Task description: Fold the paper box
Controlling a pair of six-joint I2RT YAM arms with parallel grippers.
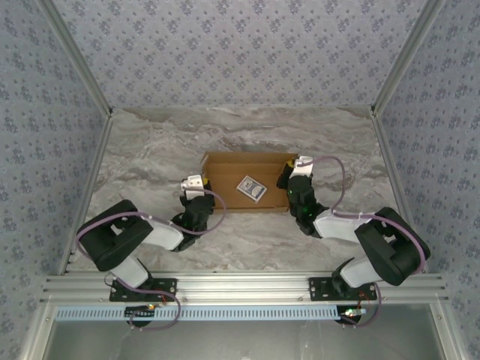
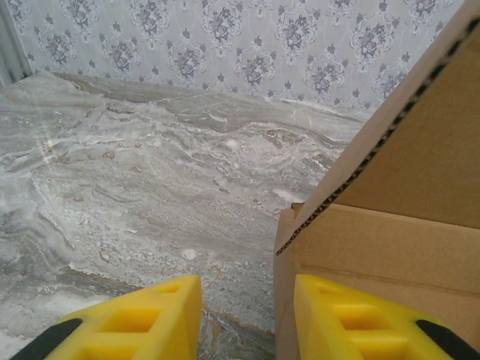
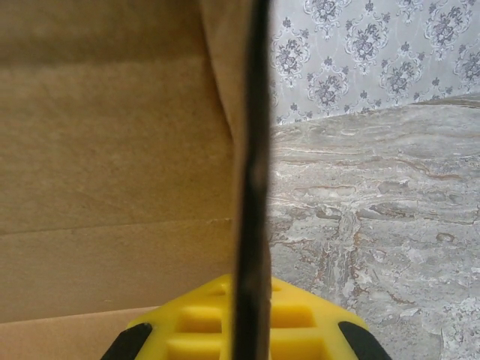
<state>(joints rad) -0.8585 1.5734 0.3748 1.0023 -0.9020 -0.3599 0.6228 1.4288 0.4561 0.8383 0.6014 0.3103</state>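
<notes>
Brown box point(image 3: 112, 150) clamped, R gripper point(image 3: 248, 322).

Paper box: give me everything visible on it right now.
The paper box is plain brown corrugated cardboard, a shallow open-topped rectangle with raised walls. It sits flat in the middle of the marble table. A small white-and-dark card lies inside it. The right tool is shut on its right wall, with the cut edge between the fingers. The left tool stands open beside its left near corner.

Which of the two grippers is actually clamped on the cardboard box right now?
The right gripper: it pinches a wall of the paper box. The left gripper stands open beside the box, gripping nothing.
</notes>
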